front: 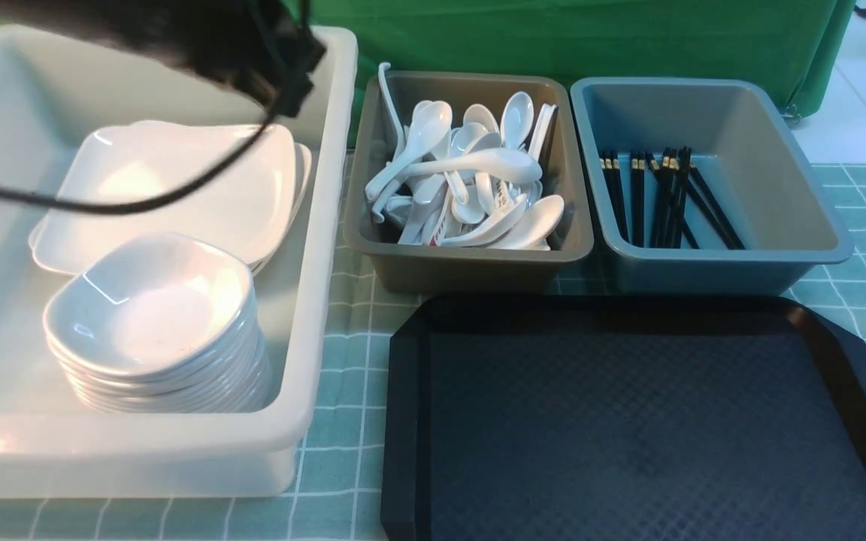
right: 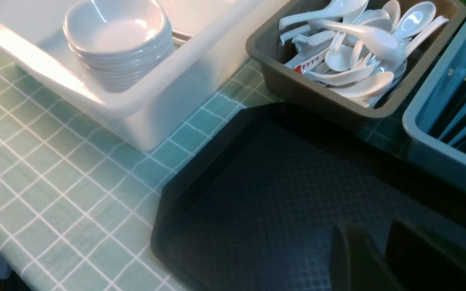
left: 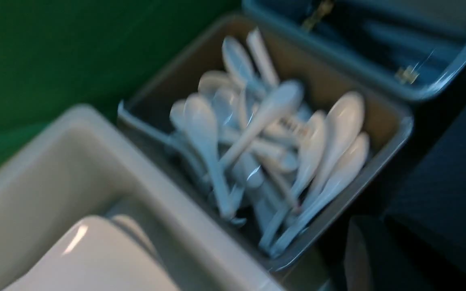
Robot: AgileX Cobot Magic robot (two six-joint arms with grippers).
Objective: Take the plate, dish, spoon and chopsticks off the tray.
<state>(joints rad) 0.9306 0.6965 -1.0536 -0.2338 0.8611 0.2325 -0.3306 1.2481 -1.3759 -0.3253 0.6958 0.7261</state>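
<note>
**A:** Risks from here?

**B:** Snagging, mostly. Shut, empty left jaws high over the white tub (front: 320, 300). Beneath them a loose black cable (front: 117, 209) droops across the top plate (front: 177, 165), liable to catch a rim and tip the stack. Blurred left wrist view, so possibly clipping a tub wall too. Slightly parted, empty right jaws high above the bare tray (front: 628, 421).

**A:** Counts?

**B:** One tray, three tubs. Below the left jaws, the top dish (front: 151, 300) on a stack of roughly nine, plus at least two plates. Beyond the right jaws, the uppermost spoon (front: 478, 161) on a heap of over a dozen in the brown tub (front: 470, 270), and ten or so chopsticks (front: 666, 195) in the blue-grey tub (front: 711, 270).
</note>
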